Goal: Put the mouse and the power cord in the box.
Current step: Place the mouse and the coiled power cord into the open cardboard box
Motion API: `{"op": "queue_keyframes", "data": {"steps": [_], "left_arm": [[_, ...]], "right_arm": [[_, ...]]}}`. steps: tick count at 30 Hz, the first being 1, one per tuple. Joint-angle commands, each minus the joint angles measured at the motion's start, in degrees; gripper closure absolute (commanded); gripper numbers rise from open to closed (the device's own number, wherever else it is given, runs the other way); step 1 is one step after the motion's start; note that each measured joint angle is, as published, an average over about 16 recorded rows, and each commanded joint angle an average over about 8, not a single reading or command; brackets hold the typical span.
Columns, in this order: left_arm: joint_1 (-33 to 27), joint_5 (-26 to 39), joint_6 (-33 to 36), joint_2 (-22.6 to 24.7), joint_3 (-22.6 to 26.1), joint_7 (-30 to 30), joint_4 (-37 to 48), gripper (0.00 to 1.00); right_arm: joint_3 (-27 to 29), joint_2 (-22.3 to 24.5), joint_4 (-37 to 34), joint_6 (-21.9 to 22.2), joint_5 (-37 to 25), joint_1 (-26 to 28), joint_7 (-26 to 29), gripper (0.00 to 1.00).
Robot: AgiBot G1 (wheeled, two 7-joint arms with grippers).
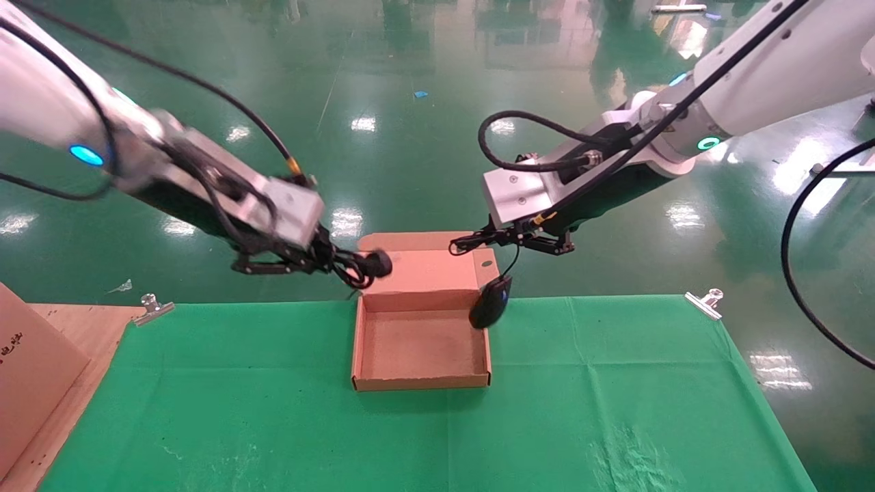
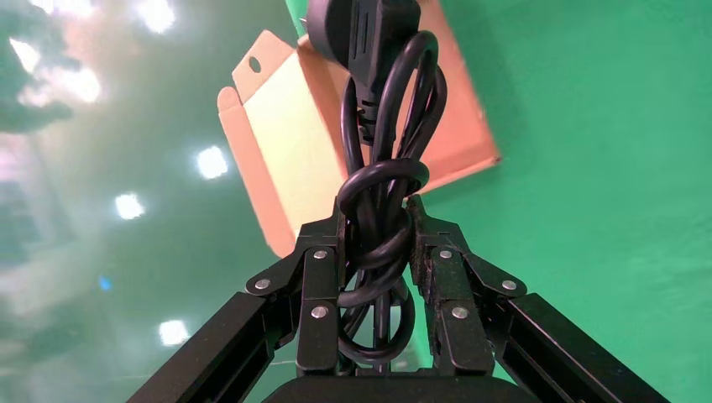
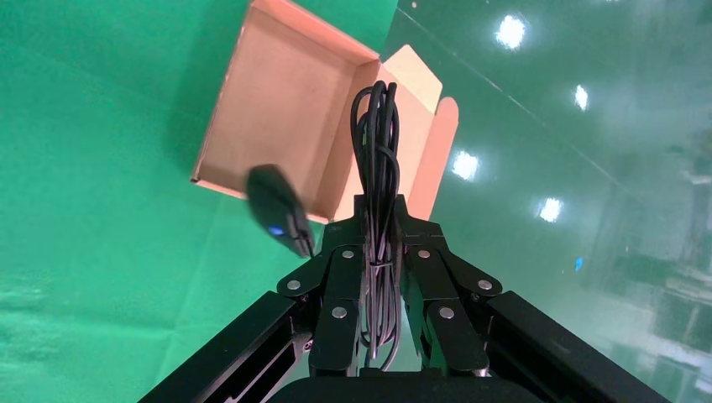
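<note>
Left gripper (image 2: 378, 252) clamps the cord (image 2: 382, 168); right gripper (image 3: 382, 260) pinches the mouse (image 1: 491, 301) cable (mouse dangling, probably beside the box (image 1: 421, 380)).

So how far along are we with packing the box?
Nothing is packed yet: the shallow brown cardboard box sits open and empty on the green cloth. Both items are picked up. The left tool grips the looped black power cord above the box's far left corner. The right tool holds the bundled cable of the small black oval mouse, which dangles at the box's right edge. Both releases remain.
</note>
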Motion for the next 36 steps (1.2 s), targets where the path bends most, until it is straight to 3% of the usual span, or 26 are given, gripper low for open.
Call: {"op": "queue_keyframes", "data": {"steps": [1,10,15,20,21,28,29,36], "left_arm": [[1.4,0.5,-2.4,0.9,0.3,2.5,-0.1,1.00],[17.8,-4.4,-28.6,2.9,-2.4,5.7,-8.5,1.00],[25.6,-6.1,-38.0,3.5,-0.7,4.1,-13.0,1.00],[30.4,-7.4,-43.1,3.7,3.4,-0.1,-15.5,1.00],[31.1,-7.8,-44.0,3.7,4.2,-0.9,-15.9,0.91],[33.5,-11.3,-48.7,3.6,8.7,-3.1,-18.0,0.04],[33.4,-11.8,-48.9,3.6,9.2,-3.2,-18.0,0.00],[32.8,-14.8,-50.1,3.5,12.8,-3.5,-17.9,0.00]], "right_arm": [[0.1,0.1,0.6,-0.2,0.3,0.0,0.3,1.00],[0.6,2.7,1.9,-1.2,1.6,-2.3,0.2,1.00],[0.7,5.0,2.2,-1.2,1.7,-4.3,-0.6,1.00],[0.7,6.8,2.0,-0.9,1.8,-6.0,-1.8,1.00],[0.8,7.0,1.9,-0.8,1.8,-6.2,-2.1,1.00],[0.8,7.8,0.8,-0.2,1.8,-7.2,-3.7,1.00],[0.8,7.8,0.5,-0.1,1.8,-7.3,-3.9,1.00],[0.6,6.6,-1.1,0.4,1.7,-7.5,-4.8,1.00]]}}
